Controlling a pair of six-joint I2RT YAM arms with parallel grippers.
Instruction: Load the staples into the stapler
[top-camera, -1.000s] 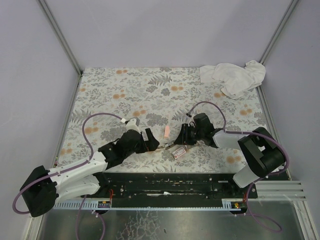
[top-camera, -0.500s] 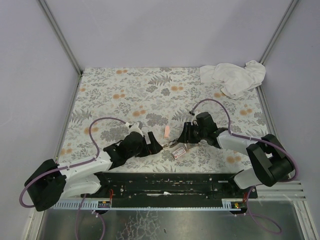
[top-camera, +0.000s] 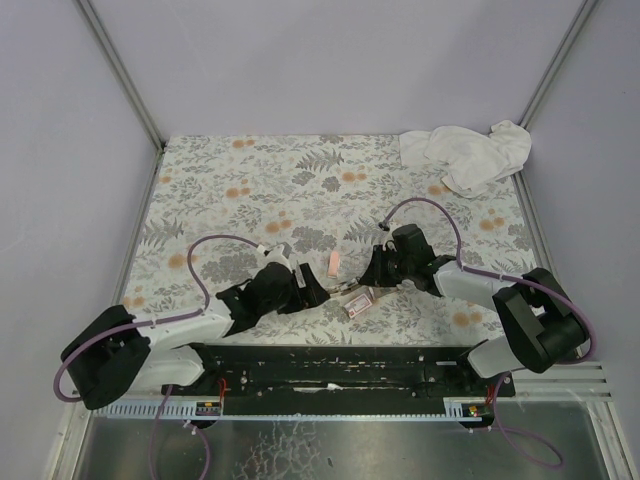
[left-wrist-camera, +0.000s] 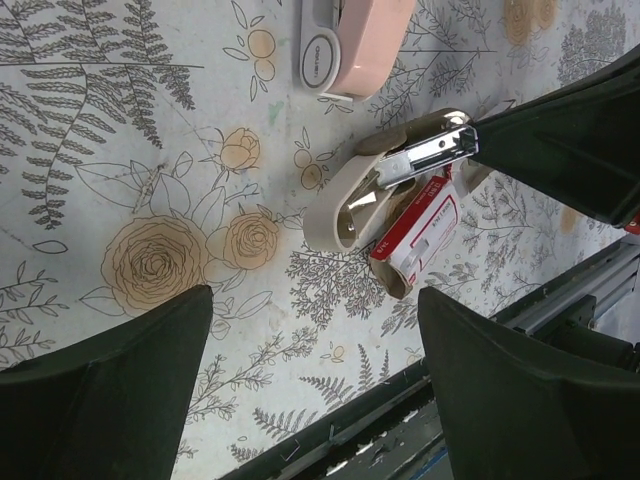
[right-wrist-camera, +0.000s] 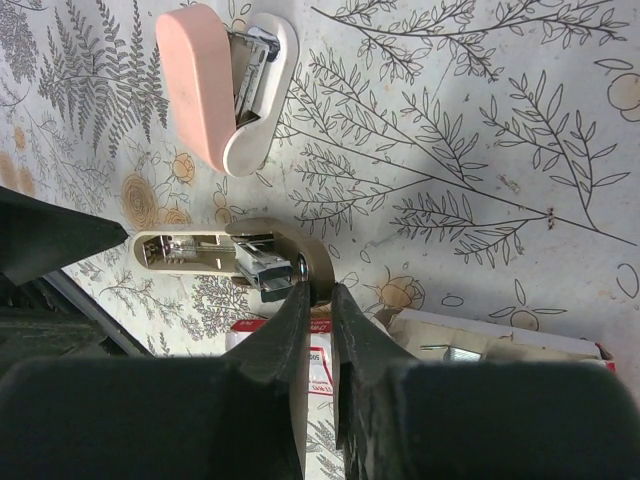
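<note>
Right wrist view first: why do we have the right pincer (right-wrist-camera: 318, 290) pressed together on the rounded hinge end of the beige stapler (right-wrist-camera: 200, 250)?

We pinch it there, we judge, so that the body is pinned to the counter (right-wrist-camera: 480, 120) while the metal magazine (right-wrist-camera: 262, 270) stands swung up from the base; the channel lies bare and faces the other arm; the left wrist view shows the same dark fingertip touching the magazine's end.

And the left pincer (left-wrist-camera: 312, 300); why do we hold it spread, with nothing between its fingers?

We hang it over the counter just short of the open stapler, so we read it as the hand meant for the picking; the staples (left-wrist-camera: 420, 232) lie in their red-and-white box just beside the stapler, seemingly touching it, with the pale inner tray (right-wrist-camera: 520, 340) showing at one end; that puts the supply next to the channel, so the carry looks short to us; something metallic glints in the tray, but we cannot tell whether it is a loose strip.

What do we make of the pink stapler (left-wrist-camera: 358, 35)?

It lies closed, just beyond the beige one and apart from it; neither of our pincers touches it; the white cloth (top-camera: 470, 155) sits well apart at the far right corner.
</note>
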